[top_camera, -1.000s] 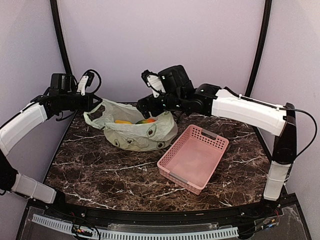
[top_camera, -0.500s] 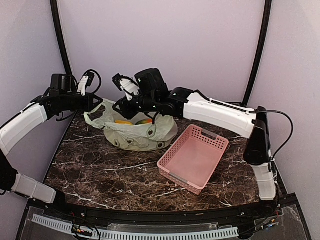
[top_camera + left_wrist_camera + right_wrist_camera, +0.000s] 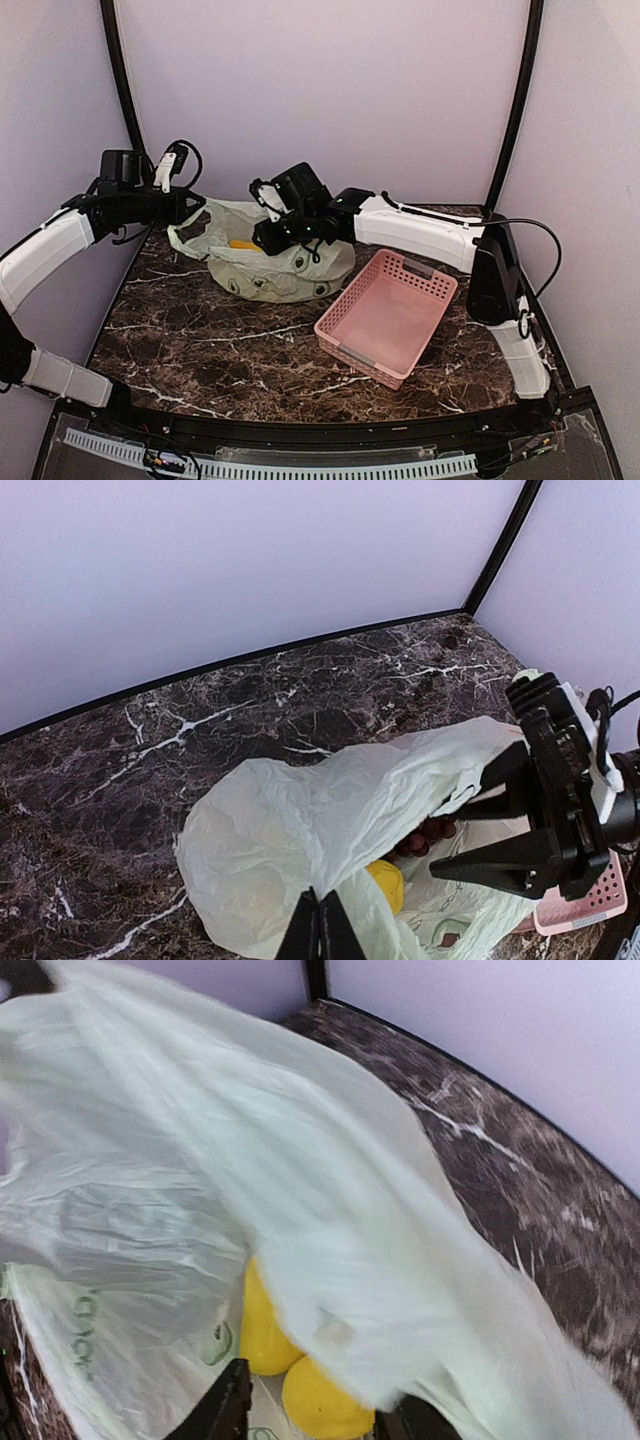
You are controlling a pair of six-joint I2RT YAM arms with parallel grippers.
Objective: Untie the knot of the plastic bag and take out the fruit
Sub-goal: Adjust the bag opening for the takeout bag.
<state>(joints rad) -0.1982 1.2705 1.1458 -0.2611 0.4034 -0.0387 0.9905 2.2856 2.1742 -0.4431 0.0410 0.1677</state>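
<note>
Thin, translucent pale yellow-green plastic bag is seen lying at the back of the dark marble table, mouth open. Its rim is pinched by the fully closed left gripper. Inside, a round yellow fruit lies beyond the half-spread fingers of the right gripper; it is not gripped. A pink slotted plastic basket is set just beside the bag.

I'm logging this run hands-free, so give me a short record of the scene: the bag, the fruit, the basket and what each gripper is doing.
plastic bag: on the table, mouth open, no knot seen
fruit: yellow pieces inside the bag, none outside
left gripper: shut on the bag's edge
right gripper: in the bag mouth, jaws part-open short of the yellow pieces; nothing gripped
pink basket: right of the bag, no fruit in it
</note>
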